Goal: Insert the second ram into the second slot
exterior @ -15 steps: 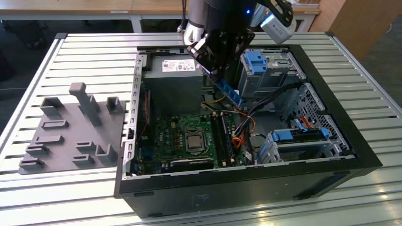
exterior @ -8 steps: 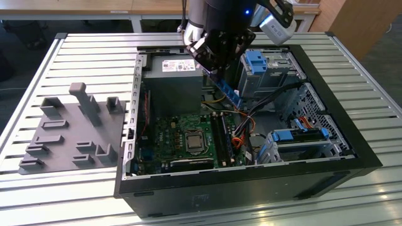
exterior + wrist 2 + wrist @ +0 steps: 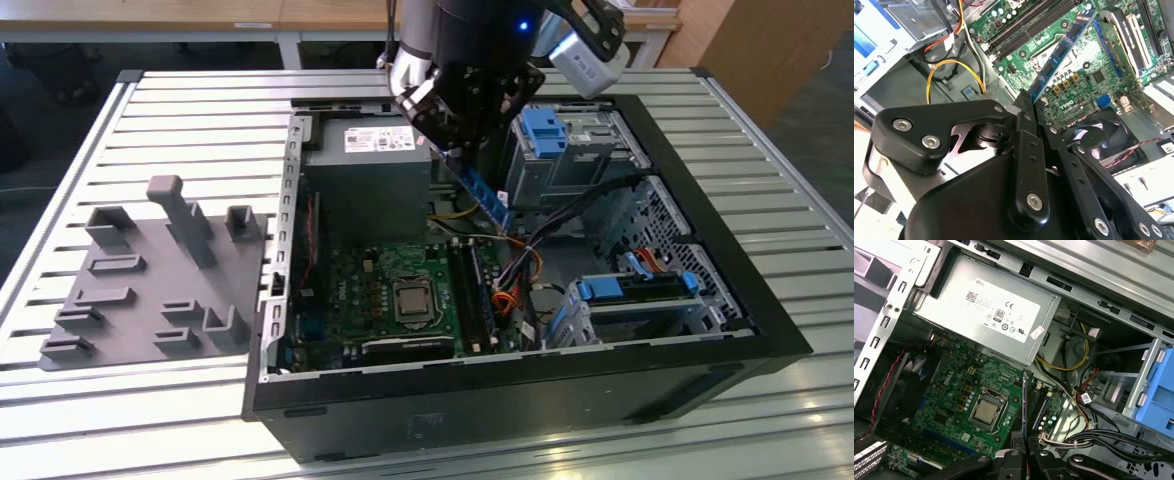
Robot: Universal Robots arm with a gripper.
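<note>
My gripper (image 3: 461, 148) hangs over the open computer case (image 3: 694, 235) and is shut on one end of the second ram (image 3: 483, 195), a thin blue circuit-board stick. In the second wrist view the ram (image 3: 1061, 50) reaches out from the gripper (image 3: 1029, 106) across the green motherboard (image 3: 1094, 75), above the board and not touching it. In the first wrist view the ram (image 3: 1025, 400) shows edge-on, above the dark ram slots (image 3: 1042, 407) beside the processor socket (image 3: 986, 412). In the exterior view the slots (image 3: 470, 285) lie below the stick's free end.
The grey power supply (image 3: 367, 165) stands close to the left of the gripper in the exterior view. Blue drive-bay clips (image 3: 547, 128) and metal cages (image 3: 627, 300) fill the case on the exterior view's right. Yellow and black cables (image 3: 1069, 362) run near the slots. A grey holder tray (image 3: 147, 285) sits outside the case.
</note>
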